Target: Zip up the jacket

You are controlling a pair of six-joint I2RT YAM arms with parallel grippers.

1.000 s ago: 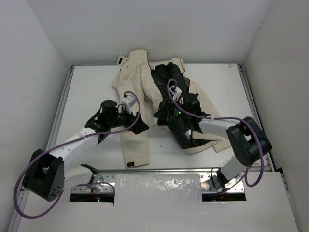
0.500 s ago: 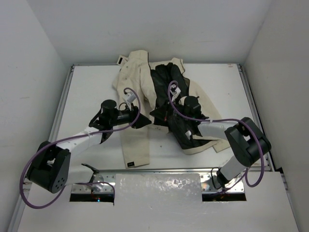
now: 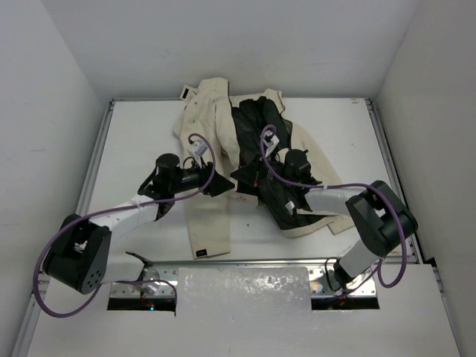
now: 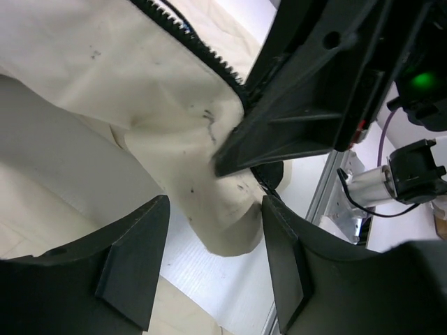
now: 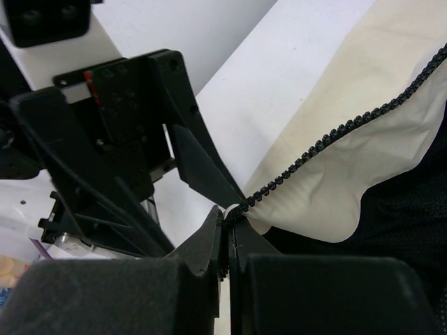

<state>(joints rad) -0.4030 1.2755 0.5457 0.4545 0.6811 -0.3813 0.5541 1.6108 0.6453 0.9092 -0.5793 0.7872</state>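
White surface (image 3: pixel 149 134): flat, edged by a metal rail (image 3: pixel 94 160), with my two arms based at its near edge.
Walls (image 3: pixel 245 44): plain pale grey, closing in behind and on both sides.
Jacket (image 3: pixel 204 130): cream, spread over the far middle of the surface, collar toward the back wall, black lining (image 3: pixel 256 134) bared on its right half.
Left claw (image 4: pixel 213 262): closing, fingers half open around the cream hem.
Right claw (image 5: pixel 225 215): clenched on the end of the zipper (image 5: pixel 328 136) teeth, just beside my left claw.
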